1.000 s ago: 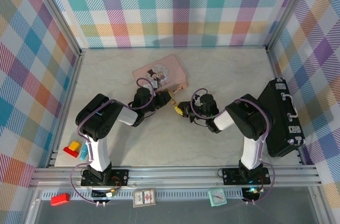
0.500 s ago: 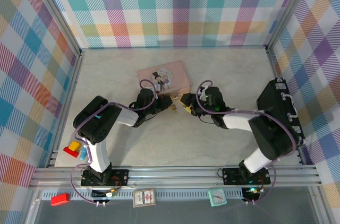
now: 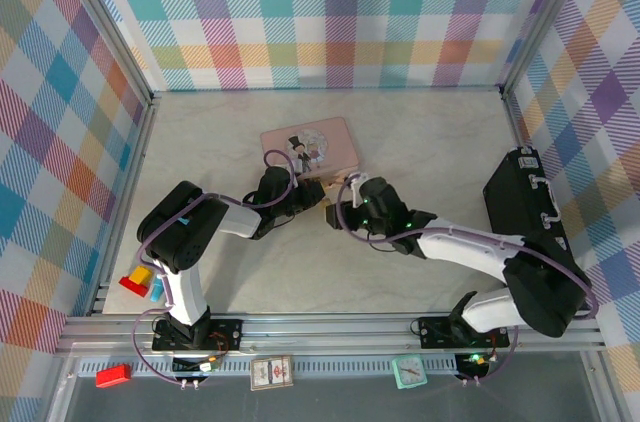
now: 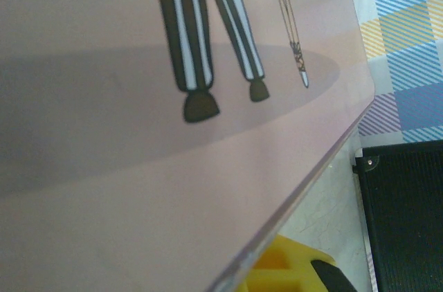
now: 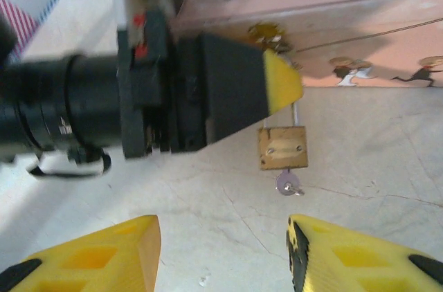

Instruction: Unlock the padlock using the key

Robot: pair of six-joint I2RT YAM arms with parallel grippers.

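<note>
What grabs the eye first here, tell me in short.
In the right wrist view, the brass padlock with the key at its base, its shackle pinched by the left pincer. Behind it stands the pink tin; the right pincer gapes open in the foreground.

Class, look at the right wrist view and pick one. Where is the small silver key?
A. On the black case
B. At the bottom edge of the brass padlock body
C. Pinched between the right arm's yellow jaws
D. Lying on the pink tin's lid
B: the key sits right against the underside of the padlock, while the right gripper has its jaws apart with nothing between them.
</note>
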